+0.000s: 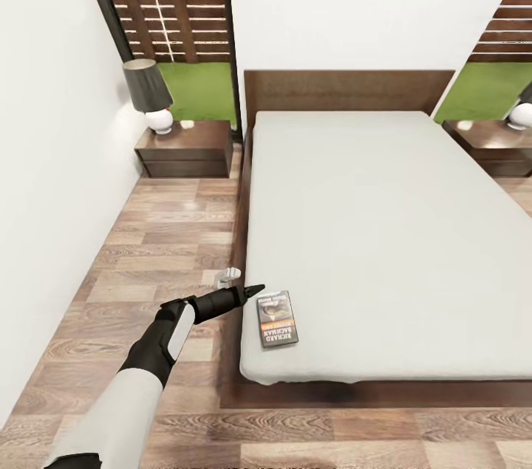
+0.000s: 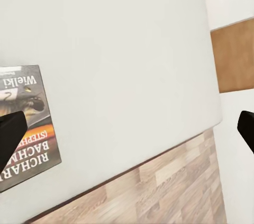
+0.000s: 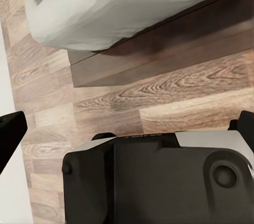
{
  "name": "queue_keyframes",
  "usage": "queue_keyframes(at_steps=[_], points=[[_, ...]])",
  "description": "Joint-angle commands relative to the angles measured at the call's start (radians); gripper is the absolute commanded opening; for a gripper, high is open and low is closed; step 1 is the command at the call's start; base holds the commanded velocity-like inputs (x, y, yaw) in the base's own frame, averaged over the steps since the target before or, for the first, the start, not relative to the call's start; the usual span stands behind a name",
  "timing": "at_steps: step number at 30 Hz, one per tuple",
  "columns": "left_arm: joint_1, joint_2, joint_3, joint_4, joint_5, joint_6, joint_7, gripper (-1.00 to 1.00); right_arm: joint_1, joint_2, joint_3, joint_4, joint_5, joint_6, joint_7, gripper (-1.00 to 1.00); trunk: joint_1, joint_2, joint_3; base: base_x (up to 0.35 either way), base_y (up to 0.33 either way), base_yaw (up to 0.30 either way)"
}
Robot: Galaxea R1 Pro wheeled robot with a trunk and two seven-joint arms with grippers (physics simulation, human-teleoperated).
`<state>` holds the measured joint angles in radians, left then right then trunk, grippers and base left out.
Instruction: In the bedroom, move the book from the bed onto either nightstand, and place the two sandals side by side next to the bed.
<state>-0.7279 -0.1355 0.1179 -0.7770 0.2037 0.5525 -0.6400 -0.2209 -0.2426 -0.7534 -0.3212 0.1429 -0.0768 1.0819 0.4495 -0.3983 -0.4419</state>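
The book lies flat on the bed, near the mattress corner closest to the robot on its left side, cover up with the orange band showing. The left end effector reaches out low over the mattress edge, its tip just beside the book's far left corner; in the left wrist view its fingers stand spread wide, one over the book. The right end effector hangs spread above the wood floor beside the bed frame. A nightstand with a lamp stands by the headboard
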Motion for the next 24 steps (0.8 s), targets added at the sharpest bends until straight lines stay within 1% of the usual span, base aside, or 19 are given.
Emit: queue_keyframes(at_steps=[1,11,24], points=[[-0.001,-0.001,0.004,0.000,0.003,0.007,-0.003,1.00,-0.001,0.000,-0.007,0.001,0.011,-0.008,0.004,1.00,0.000,-0.002,-0.003,0.016,0.000,0.000],[-0.001,-0.001,0.004,0.001,0.003,0.007,-0.003,1.00,-0.001,0.000,-0.007,0.001,0.011,-0.009,0.004,1.00,0.000,-0.002,-0.019,0.130,-0.025,0.000],[-0.001,-0.001,0.005,0.000,0.003,0.007,-0.003,1.00,-0.001,0.000,-0.007,0.001,0.011,-0.009,0.004,1.00,0.000,-0.002,-0.039,0.016,-0.005,0.000]])
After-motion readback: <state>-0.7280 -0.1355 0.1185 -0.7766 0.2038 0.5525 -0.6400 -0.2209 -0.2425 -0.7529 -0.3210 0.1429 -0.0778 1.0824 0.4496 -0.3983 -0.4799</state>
